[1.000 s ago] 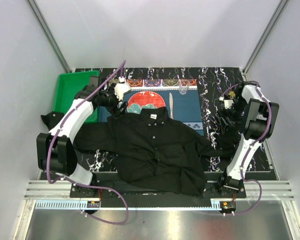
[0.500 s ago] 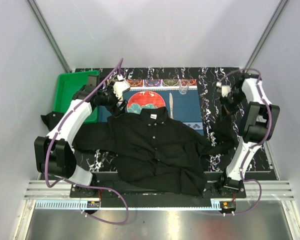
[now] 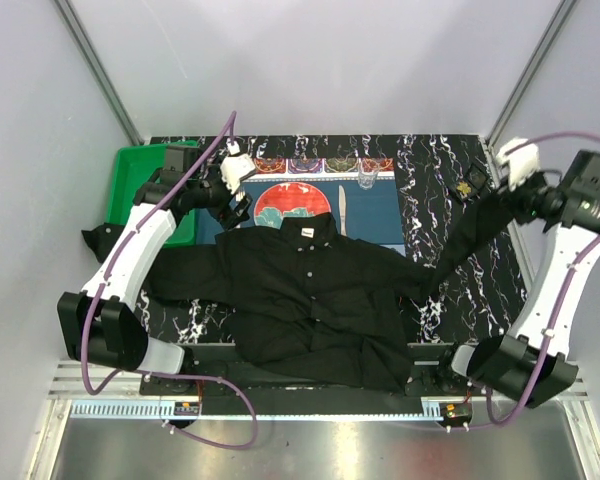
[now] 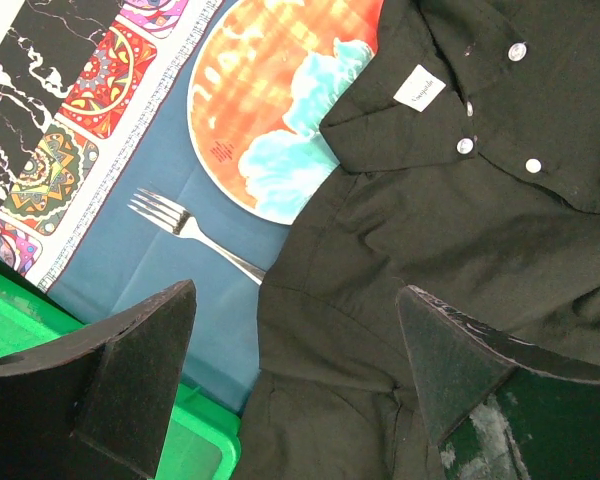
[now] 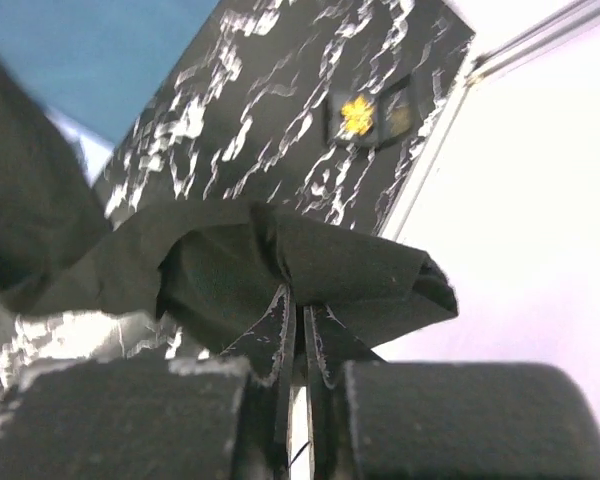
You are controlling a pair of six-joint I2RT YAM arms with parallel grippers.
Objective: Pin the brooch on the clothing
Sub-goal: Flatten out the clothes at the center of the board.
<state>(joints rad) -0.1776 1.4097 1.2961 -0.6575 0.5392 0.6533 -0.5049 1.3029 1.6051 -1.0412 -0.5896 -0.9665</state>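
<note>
Right wrist: right gripper (image 5: 300,335) clamped on sleeve of black shirt (image 5: 330,265); brooch (image 5: 357,113) ahead, seemingly nearest this arm. Left gripper (image 4: 295,310) open, well apart.

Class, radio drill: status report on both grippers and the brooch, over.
Left gripper open left of collar. Right gripper shut on shirt sleeve. Brooch loose on table, unpinned. Nothing blocking it.

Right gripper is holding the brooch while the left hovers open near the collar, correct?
No. The right gripper is shut on the shirt sleeve, not the brooch, which lies on the table beyond, per the right wrist view. The left gripper does hover open near the collar.
</note>
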